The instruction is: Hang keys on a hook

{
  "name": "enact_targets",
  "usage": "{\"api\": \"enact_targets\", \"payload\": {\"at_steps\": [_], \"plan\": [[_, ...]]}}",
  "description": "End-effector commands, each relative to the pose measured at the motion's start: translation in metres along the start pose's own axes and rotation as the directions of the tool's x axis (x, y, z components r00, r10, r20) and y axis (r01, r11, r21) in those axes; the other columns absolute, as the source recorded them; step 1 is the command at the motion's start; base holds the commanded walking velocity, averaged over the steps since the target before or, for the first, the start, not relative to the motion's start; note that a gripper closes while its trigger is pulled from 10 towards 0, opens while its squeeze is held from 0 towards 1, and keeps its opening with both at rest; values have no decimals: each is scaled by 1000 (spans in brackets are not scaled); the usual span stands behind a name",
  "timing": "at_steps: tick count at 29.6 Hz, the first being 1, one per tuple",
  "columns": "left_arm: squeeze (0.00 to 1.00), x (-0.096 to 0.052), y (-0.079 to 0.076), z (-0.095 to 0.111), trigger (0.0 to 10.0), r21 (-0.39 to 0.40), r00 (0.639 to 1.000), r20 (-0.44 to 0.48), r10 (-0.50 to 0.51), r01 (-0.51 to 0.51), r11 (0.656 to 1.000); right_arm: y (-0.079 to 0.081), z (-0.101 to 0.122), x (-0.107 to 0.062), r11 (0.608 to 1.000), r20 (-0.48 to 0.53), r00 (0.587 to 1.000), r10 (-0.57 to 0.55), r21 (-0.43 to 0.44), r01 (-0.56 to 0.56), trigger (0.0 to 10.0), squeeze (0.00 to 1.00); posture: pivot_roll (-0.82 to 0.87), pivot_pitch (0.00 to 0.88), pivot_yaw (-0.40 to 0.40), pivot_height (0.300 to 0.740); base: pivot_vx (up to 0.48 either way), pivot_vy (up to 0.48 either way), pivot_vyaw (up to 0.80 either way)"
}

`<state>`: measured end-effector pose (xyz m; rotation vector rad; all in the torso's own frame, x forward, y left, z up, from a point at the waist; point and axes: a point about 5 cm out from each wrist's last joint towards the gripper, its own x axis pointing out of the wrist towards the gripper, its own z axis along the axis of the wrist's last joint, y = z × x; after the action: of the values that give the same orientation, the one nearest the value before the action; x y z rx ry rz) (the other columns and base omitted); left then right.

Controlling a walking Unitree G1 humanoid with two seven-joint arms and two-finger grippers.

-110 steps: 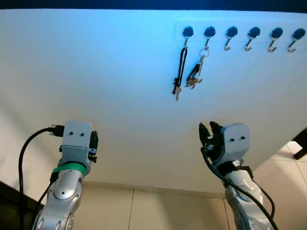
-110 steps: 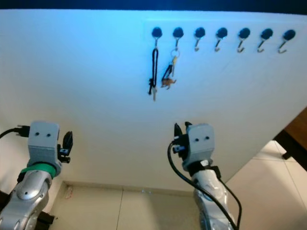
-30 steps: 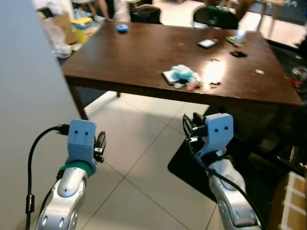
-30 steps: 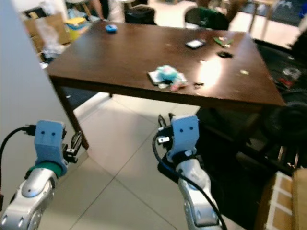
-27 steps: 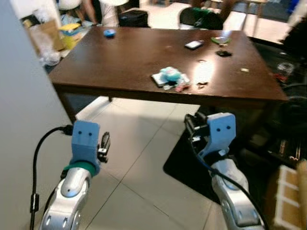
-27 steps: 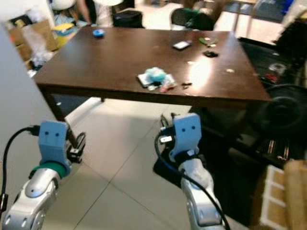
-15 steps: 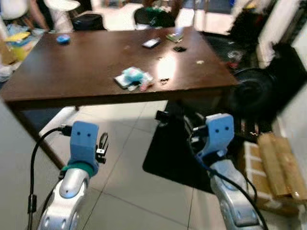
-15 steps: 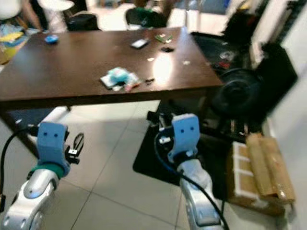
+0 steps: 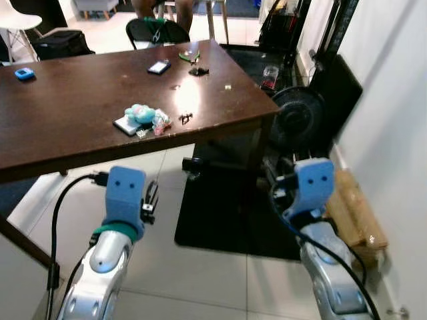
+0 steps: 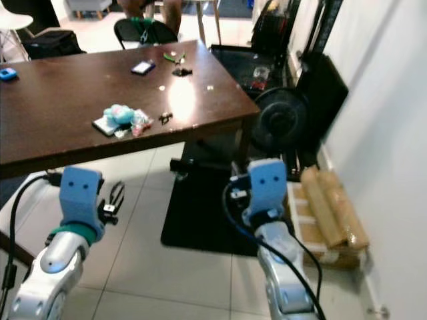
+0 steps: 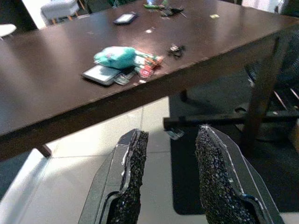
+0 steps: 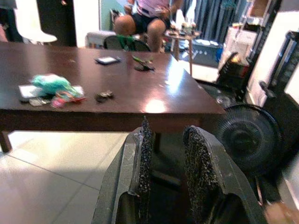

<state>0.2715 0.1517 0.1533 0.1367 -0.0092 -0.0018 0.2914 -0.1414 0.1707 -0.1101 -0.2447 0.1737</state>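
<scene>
A dark wooden table (image 9: 67, 100) stands ahead of me. Near its front edge lies a small dark bunch that looks like keys (image 9: 185, 118), also in the left wrist view (image 11: 176, 48) and the right wrist view (image 12: 103, 95). Beside it is a teal soft toy (image 9: 140, 113) on a flat card, with colourful bits around it. My left gripper (image 11: 171, 133) is open and holds nothing, at about table height over the tiled floor short of the table. My right gripper (image 12: 168, 127) is open too, and nothing is between its fingers.
A phone (image 9: 159, 67), a second dark bunch (image 9: 198, 71) and a blue object (image 9: 24, 73) lie farther back on the table. A black mat (image 9: 220, 220), a floor fan (image 9: 293, 120) and a box of rolls (image 9: 353, 207) sit by the white wall (image 9: 393, 100). A person (image 12: 149, 14) sits beyond the table.
The camera has turned from the wall of hooks to the room and kept swinging right, so the table slid left and the fan and wall came in. Both grippers swung round with the camera.
</scene>
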Motion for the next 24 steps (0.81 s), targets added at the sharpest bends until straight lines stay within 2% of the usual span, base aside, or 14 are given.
{"api": "enact_targets", "payload": {"at_steps": [1, 24], "plan": [[0, -2, 7, -9, 10000, 19, 999, -34, 30, -29, 999, 8, -4, -1, 1000, -19, 1000, 24, 11, -23, 10000, 0, -122, 13, 103, 740, 465, 0, 0], [0, -2, 6, -9, 10000, 19, 999, -32, 30, -29, 999, 8, -4, -1, 1000, -20, 999, 27, 11, -27, 10000, 0, -122, 16, 102, 740, 463, 0, 0]]}}
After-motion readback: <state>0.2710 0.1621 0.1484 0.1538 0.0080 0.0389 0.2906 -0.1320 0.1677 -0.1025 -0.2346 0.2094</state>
